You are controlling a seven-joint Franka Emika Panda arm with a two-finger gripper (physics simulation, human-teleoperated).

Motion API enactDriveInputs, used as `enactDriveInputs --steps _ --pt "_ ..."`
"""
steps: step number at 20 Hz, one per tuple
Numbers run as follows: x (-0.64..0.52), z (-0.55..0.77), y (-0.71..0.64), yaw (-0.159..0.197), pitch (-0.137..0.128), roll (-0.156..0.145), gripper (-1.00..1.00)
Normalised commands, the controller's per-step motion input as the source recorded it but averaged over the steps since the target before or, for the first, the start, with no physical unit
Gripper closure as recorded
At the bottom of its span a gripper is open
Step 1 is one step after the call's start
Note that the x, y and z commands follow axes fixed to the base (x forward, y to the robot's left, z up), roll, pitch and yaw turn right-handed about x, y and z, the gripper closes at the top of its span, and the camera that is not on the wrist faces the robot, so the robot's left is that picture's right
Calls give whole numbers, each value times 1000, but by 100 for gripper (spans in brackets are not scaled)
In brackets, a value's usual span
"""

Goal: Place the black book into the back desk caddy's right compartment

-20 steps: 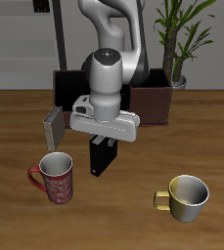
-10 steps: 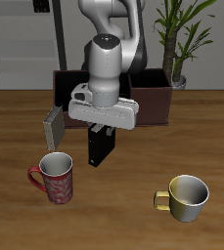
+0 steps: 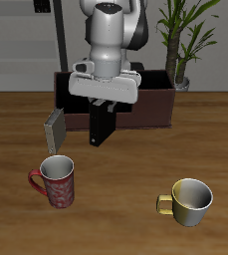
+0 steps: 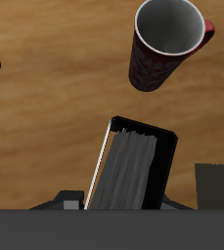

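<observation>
The black book (image 3: 103,127) hangs upright in the air, held at its top by my gripper (image 3: 105,106), which is shut on it. In the wrist view the black book (image 4: 133,168) shows its page edges and black cover from above, with the table far below. The back desk caddy (image 3: 153,103), a long dark reddish-brown box, stands just behind the gripper at the table's rear; the arm hides its middle. Its compartments cannot be made out from here.
A grey patterned book (image 3: 55,129) leans upright beside the caddy's end. Nearer the front stand a red patterned mug (image 3: 57,181), also under the wrist camera (image 4: 165,41), and a gold mug (image 3: 190,201). A potted plant (image 3: 180,40) rises behind the caddy.
The gripper has risen and moved back toward the caddy, carrying the black book up off the table. Mugs and grey book stayed put.
</observation>
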Motion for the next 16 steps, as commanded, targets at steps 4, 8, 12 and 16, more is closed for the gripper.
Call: enactDriveInputs --steps 4,8,12,16 --pt "-240 269 -20 37 -41 2 100" --pt "-338 350 97 -1 -42 5 100" --pt "-305 400 26 42 -73 2 100" --pt "-266 396 3 -30 -41 -15 100"
